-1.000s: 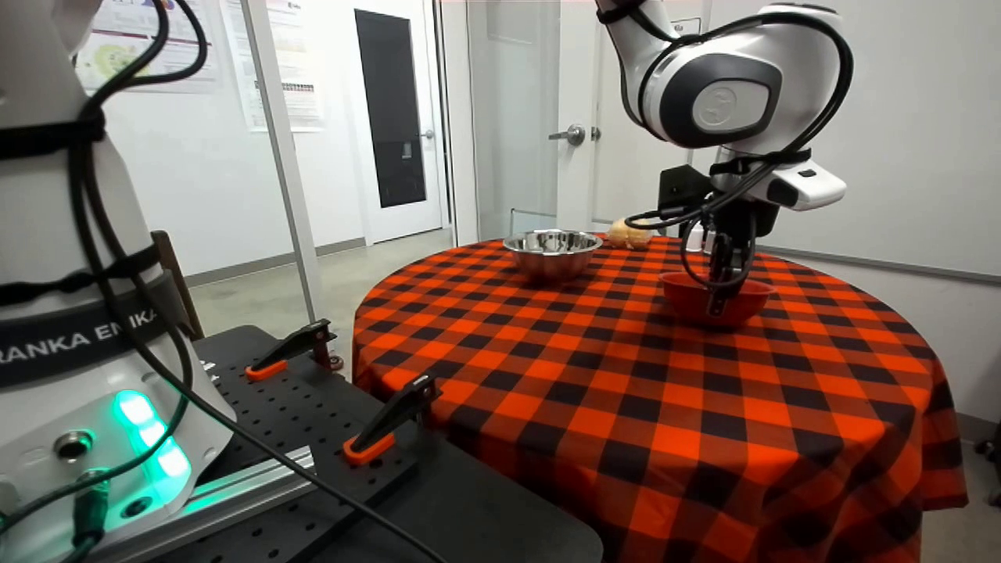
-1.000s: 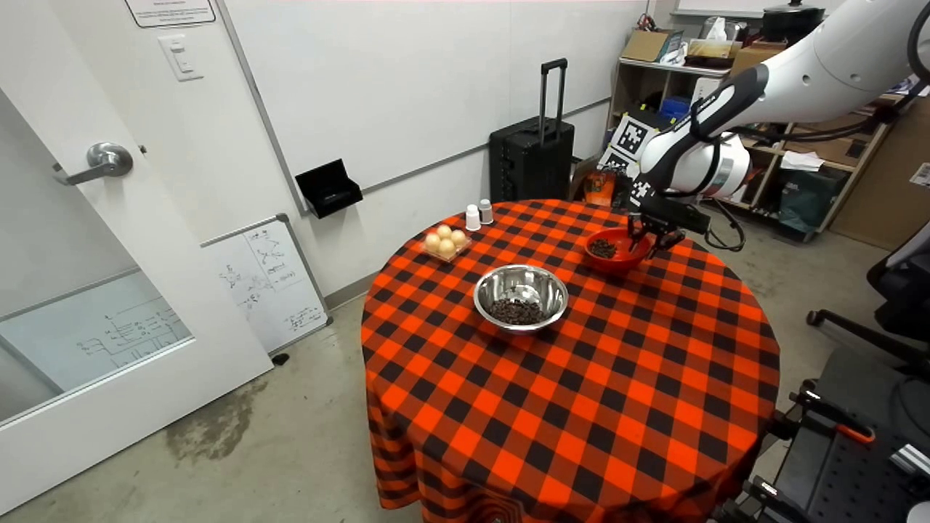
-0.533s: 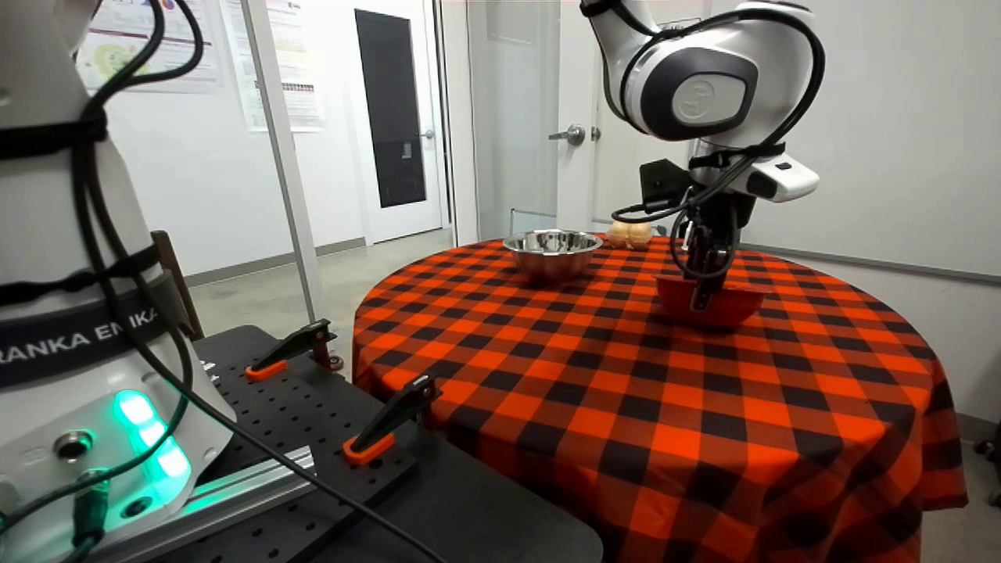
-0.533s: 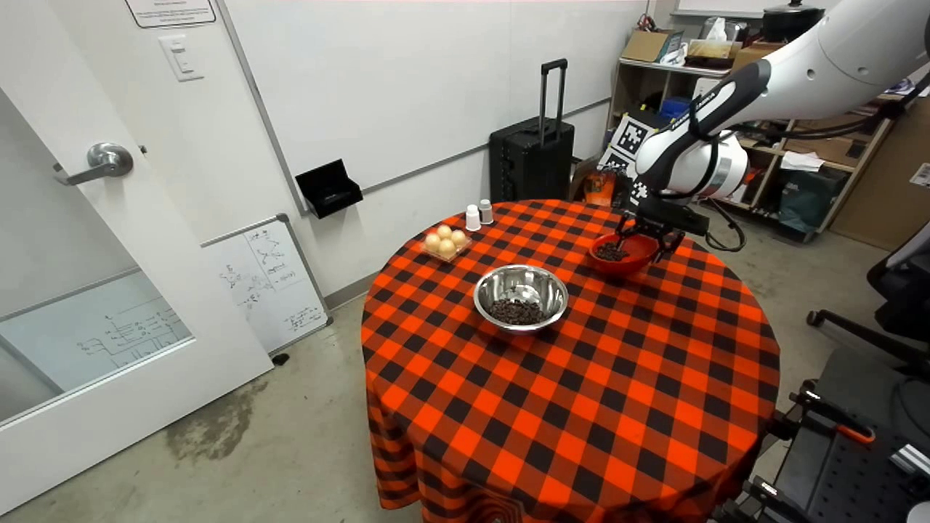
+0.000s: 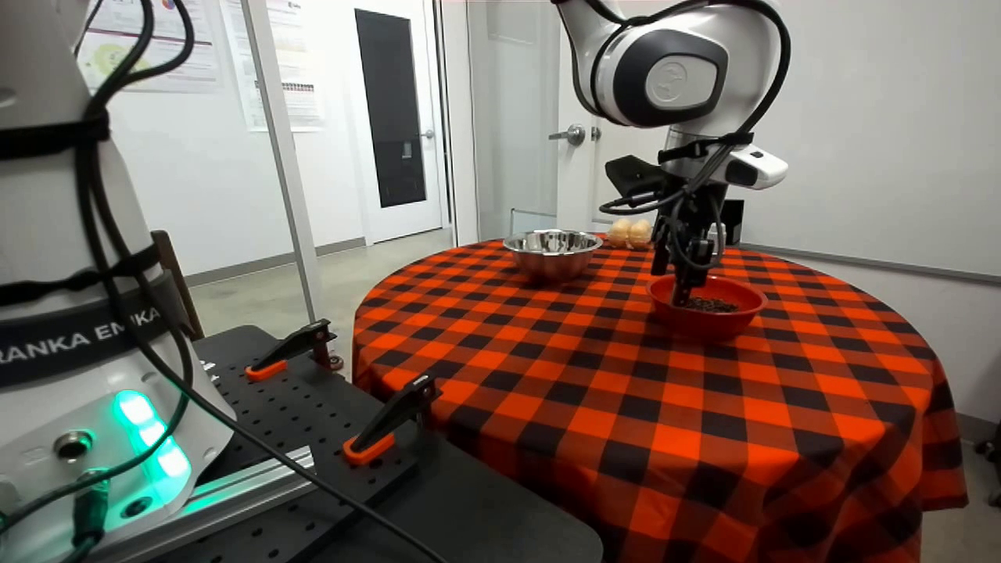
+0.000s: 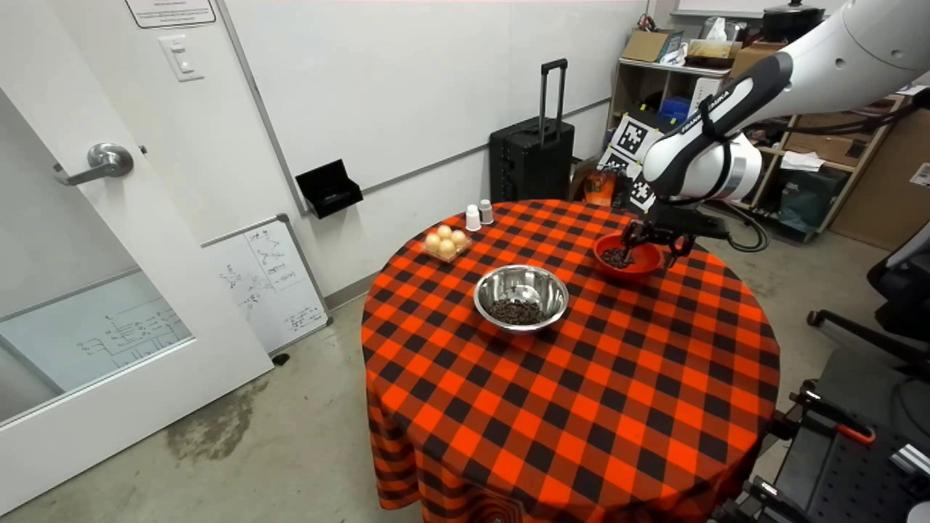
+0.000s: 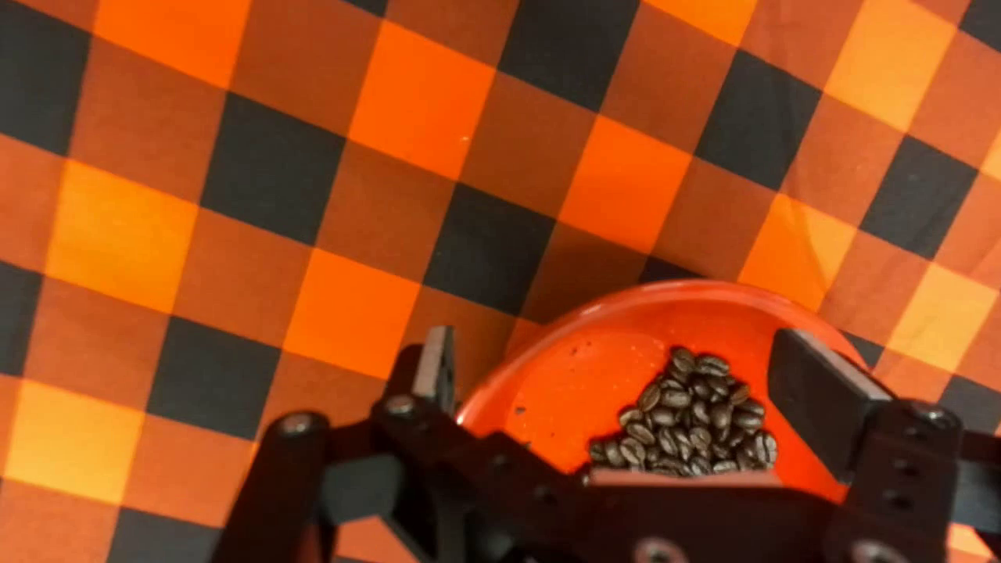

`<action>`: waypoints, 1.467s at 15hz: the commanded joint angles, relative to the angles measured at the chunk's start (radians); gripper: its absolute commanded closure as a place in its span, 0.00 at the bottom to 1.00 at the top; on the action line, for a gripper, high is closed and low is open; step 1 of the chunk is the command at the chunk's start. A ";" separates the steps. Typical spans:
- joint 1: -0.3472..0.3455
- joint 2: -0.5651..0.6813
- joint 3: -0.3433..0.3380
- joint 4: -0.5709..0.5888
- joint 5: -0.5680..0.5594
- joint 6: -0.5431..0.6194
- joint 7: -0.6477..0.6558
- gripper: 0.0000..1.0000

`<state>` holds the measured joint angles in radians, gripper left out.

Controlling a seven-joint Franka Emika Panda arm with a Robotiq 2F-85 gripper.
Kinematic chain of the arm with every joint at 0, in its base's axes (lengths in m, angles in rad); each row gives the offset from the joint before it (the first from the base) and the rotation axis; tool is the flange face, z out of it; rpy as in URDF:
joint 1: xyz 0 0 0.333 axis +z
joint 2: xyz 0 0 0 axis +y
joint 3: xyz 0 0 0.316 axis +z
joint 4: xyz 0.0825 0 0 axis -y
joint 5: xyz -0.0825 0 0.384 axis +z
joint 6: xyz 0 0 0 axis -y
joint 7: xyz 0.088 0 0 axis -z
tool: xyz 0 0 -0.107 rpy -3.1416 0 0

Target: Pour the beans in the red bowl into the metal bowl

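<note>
The red bowl point(image 5: 704, 327) rests level on the checked cloth, with dark beans point(image 7: 688, 422) heaped inside it. My gripper point(image 7: 614, 348) is open around the bowl's edge, its fingers wide apart. One finger point(image 7: 821, 403) is over the inside of the bowl beside the beans; the opposite one lies just outside the rim. Part of the bowl is hidden behind the gripper in the wrist view. In an exterior view the gripper point(image 6: 650, 260) straddles the bowl's rim. The metal bowl point(image 6: 485, 298) stands apart on the cloth, a layer of dark beans point(image 6: 517, 312) in its bottom.
A clear pack of eggs point(image 6: 445, 242) and a white shaker point(image 6: 473, 218) with a grey one beside it stand near the table's edge. Clamps point(image 5: 391, 422) sit on the black bench point(image 5: 469, 500) by the arm's base.
The gripper has opened wider and shifted, leftward in an exterior view. The red bowl has gone from tilted to level, so its beans now show there. The metal bowl has not moved.
</note>
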<state>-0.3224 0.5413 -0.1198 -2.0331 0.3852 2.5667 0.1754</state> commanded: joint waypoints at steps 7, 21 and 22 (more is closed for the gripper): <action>0.062 -0.226 -0.009 -0.191 -0.152 -0.091 -0.180 0.00; 0.214 -0.788 0.021 -0.264 -0.403 -0.526 -0.431 0.00; 0.216 -0.814 0.015 -0.260 -0.401 -0.548 -0.457 0.00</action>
<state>-0.1196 -0.1974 -0.0849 -2.2984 0.0086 2.0879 -0.2107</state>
